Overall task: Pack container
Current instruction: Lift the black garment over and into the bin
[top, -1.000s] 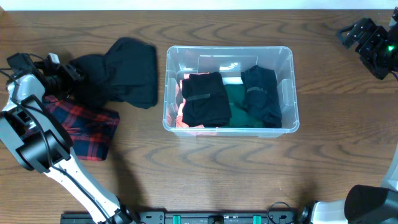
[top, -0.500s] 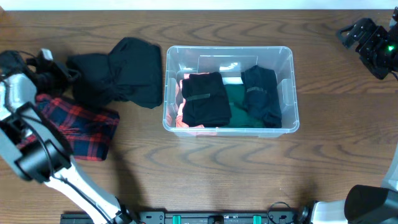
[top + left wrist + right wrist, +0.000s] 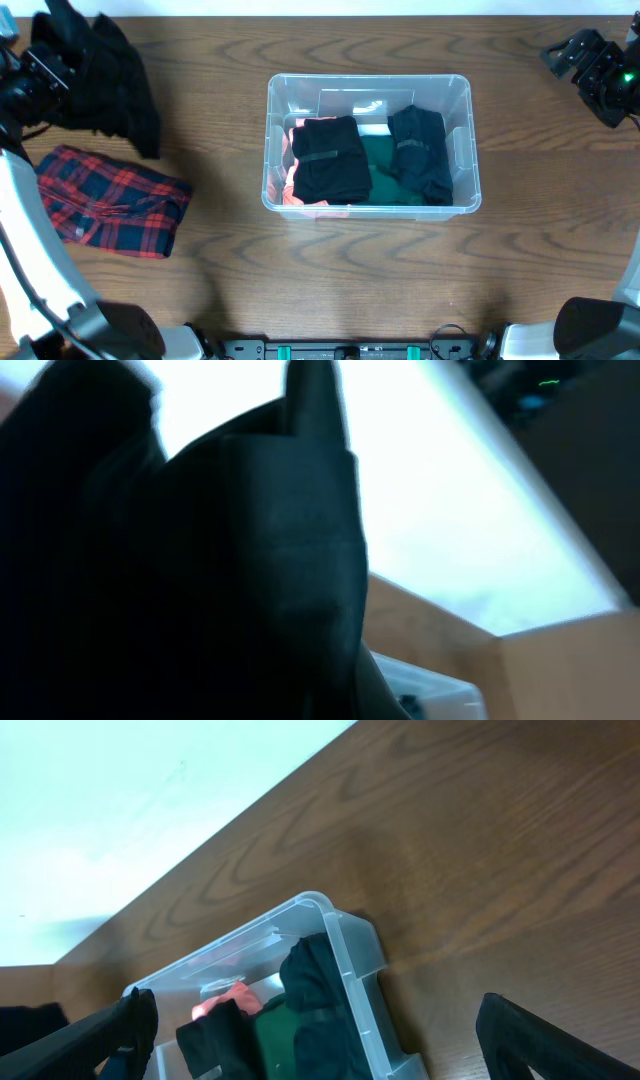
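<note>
Black cloth is up off the table now, container hasn't budged

Closest on the left, the plaid cloth (image 3: 110, 200) lies flat and fully uncovered, where half a second ago the black cloth (image 3: 115, 75) sat over its far edge. In the middle of the table (image 3: 300, 280), the container (image 3: 368, 81) is in the same spot. It holds a folded black piece (image 3: 330, 160) on the left, a green one (image 3: 385, 175) in the middle and a dark blue one (image 3: 420, 150) on the right, same as before. Far left, the left claw (image 3: 45, 70) is clamped on the black cloth and has it in the air, well apart from the container; its wrist view is mostly dark fabric. Far right, the right claw (image 3: 565, 55) hangs with its fingers spread wide, unmoved
</note>
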Available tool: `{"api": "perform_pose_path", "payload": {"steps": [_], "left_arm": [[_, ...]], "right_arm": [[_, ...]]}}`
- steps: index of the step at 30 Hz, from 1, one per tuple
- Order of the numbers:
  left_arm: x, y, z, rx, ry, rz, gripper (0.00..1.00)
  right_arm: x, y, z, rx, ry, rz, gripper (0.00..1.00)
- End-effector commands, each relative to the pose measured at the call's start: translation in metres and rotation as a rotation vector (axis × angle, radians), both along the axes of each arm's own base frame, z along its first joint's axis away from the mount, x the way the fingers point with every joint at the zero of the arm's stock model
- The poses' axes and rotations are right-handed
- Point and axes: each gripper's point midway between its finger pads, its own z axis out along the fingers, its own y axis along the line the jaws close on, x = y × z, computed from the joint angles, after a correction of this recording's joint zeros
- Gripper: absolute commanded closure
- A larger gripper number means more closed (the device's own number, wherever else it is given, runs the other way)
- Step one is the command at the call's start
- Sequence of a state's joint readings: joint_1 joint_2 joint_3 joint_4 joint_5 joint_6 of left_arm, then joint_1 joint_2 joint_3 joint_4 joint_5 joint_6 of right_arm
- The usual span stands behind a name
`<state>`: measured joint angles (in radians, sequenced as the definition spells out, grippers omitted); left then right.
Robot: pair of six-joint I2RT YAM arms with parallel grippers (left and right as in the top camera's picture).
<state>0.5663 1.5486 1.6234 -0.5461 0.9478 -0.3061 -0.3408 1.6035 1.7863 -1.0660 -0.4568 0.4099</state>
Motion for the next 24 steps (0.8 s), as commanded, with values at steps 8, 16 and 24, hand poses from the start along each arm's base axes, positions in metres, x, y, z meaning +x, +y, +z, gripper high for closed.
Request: {"api": "perform_pose_path", "payload": {"steps": [8, 16, 24], "left_arm": [[-0.039, -0.148, 0.121, -0.182, -0.234, -0.329, 0.94], [-0.042, -0.268, 0.102, -0.182, -0.150, -0.461, 0.94], [-0.041, -0.356, 0.051, -0.116, -0.016, -0.473, 0.94]], "right_arm": [[-0.001, -0.001, 0.000, 0.012, 0.001, -0.002, 0.01], [-0.001, -0.001, 0.000, 0.012, 0.000, -0.002, 0.01], [-0.001, -0.001, 0.000, 0.012, 0.000, -0.002, 0.01]]}}
